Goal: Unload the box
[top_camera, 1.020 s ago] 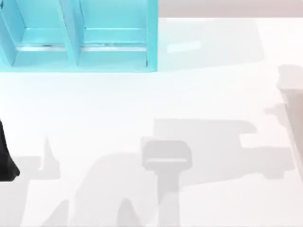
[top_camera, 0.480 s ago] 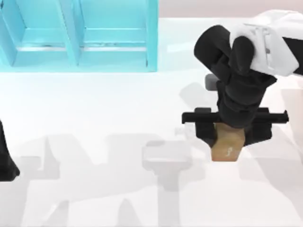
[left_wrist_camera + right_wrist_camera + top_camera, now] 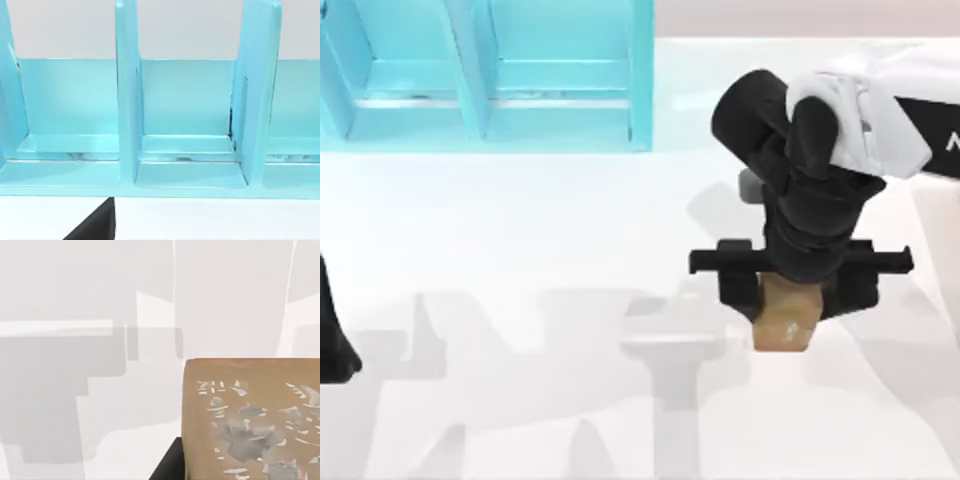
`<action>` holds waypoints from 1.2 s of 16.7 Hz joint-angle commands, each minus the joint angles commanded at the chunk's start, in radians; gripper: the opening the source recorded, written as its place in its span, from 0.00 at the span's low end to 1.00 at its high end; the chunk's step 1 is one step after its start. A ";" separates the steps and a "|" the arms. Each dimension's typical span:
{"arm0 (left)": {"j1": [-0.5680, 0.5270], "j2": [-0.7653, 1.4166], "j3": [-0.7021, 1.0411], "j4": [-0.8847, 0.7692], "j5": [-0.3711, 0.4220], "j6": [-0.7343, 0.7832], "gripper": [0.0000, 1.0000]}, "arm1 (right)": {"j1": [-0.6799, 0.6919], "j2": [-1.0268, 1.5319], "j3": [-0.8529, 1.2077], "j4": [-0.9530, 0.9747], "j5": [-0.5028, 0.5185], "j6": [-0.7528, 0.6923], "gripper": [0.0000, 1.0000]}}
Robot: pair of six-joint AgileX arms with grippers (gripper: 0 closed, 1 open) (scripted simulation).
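We see a light-blue box (image 3: 190, 125) with open compartments split by upright dividers (image 3: 127, 95), standing on the white table (image 3: 225, 220). A black shape (image 3: 97, 225), possibly part of our left gripper, is clear of the box's front edge.

1. The blue divided box (image 3: 490, 75) stood at the table's far left, its upright partitions (image 3: 127, 95) walling narrow compartments.
2. The white table (image 3: 520, 240) lay open across the middle and near side.
3. The right arm (image 3: 820, 150) with its held brown block (image 3: 786, 318) blocked the right-centre.
4. The left arm (image 3: 332, 340) sat at the left edge.
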State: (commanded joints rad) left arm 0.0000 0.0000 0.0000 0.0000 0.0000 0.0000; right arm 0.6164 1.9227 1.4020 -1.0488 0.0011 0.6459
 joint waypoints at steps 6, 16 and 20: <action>0.000 0.000 0.000 0.000 0.000 0.000 1.00 | 0.004 0.054 -0.094 0.148 0.002 0.002 0.00; 0.000 0.000 0.000 0.000 0.000 0.000 1.00 | 0.004 0.055 -0.095 0.149 0.002 0.002 0.53; 0.000 0.000 0.000 0.000 0.000 0.000 1.00 | 0.004 0.055 -0.095 0.149 0.002 0.002 0.83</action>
State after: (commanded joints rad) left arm 0.0000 0.0000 0.0000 0.0000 0.0000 0.0000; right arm 0.6206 1.9775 1.3073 -0.8995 0.0033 0.6474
